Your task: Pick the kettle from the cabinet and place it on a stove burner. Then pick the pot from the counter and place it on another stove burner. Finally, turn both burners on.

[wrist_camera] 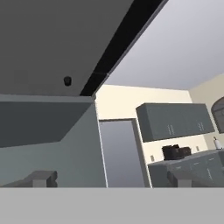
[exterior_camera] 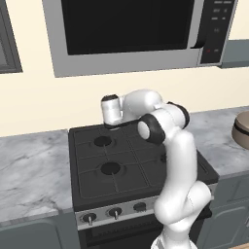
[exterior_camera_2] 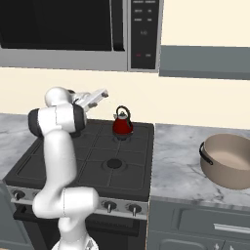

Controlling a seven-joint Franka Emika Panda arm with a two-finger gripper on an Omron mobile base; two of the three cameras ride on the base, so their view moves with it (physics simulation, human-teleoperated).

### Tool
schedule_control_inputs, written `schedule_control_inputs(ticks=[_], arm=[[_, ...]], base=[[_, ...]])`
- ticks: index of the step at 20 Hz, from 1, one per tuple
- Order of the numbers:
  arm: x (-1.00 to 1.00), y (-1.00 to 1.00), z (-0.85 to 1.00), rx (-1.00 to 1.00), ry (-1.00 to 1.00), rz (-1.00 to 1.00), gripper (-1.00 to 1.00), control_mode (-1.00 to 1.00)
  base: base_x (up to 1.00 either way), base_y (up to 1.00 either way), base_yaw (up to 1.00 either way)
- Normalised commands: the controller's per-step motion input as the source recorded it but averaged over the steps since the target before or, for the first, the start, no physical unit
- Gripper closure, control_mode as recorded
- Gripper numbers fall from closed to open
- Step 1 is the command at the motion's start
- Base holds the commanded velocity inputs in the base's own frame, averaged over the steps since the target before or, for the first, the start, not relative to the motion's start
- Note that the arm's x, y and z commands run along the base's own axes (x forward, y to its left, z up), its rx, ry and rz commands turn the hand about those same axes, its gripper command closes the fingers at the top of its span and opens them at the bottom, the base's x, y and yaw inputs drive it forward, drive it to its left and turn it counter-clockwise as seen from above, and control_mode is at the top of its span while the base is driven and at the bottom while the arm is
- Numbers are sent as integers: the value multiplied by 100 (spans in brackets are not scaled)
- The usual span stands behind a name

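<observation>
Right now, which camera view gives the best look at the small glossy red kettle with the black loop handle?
The right base view: the small glossy red kettle stands whole and unobstructed on a rear burner of the black cooktop. In the left base view the white arm covers that spot. The hand view looks up toward grey cabinets and the ceiling instead.
</observation>
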Motion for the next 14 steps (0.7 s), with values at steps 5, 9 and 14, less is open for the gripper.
schedule_control_inputs(ticks=[5, 9, 14], arm=[[-70, 0, 13, -4, -16, 0, -100, -100], [-74, 0, 7, -4, -17, 0, -100, -100], [-72, 0, 5, -3, -18, 0, -100, -100]], base=[[0, 0, 0], [0, 0, 0], [0, 0, 0]])
